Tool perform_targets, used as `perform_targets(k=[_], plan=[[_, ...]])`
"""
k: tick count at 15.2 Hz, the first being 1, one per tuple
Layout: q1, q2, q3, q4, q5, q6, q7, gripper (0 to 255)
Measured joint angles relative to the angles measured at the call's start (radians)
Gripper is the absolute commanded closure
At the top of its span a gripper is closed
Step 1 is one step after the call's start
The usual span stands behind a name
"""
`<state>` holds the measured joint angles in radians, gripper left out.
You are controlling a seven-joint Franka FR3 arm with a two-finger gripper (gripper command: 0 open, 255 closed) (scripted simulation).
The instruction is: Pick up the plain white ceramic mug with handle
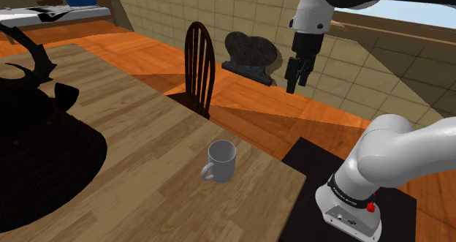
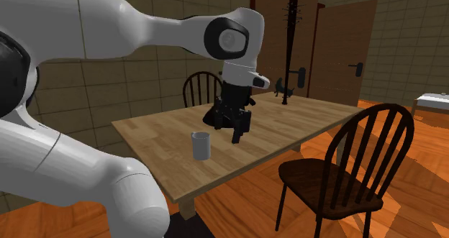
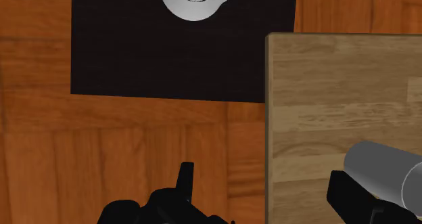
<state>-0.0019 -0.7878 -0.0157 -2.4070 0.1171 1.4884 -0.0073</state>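
Note:
A pale grey-white mug [image 1: 221,160] stands upright on the wooden table [image 1: 146,138], near the corner closest to the stand, its handle turned toward the shoulder view's lower left. My black gripper [image 1: 296,76] hangs well above it, off toward the shoulder view's upper right, and is open with nothing in it. From the second exterior view the gripper [image 2: 237,129] hovers just to the right of the mug [image 2: 200,144]. The wrist view has the mug [image 3: 385,172] beside one finger [image 3: 345,192], outside the gap of the gripper [image 3: 264,189], which lies over the table's edge and the floor.
A large black antlered object [image 1: 36,145] covers the table's left part in the shoulder view. One dark wooden chair [image 1: 199,65] stands at the far side, another chair [image 2: 352,165] at the near side in the second exterior view. The black stand [image 1: 343,182] adjoins the table corner.

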Motion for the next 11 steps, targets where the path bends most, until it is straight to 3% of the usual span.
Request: perform_targets(k=[4, 11], plan=[[0.026, 0.0, 0.042, -0.028, 0.025, 0.062, 0.014, 0], [0.11, 0.05, 0.186, -0.1, 0.097, 0.295, 0.054, 0]])
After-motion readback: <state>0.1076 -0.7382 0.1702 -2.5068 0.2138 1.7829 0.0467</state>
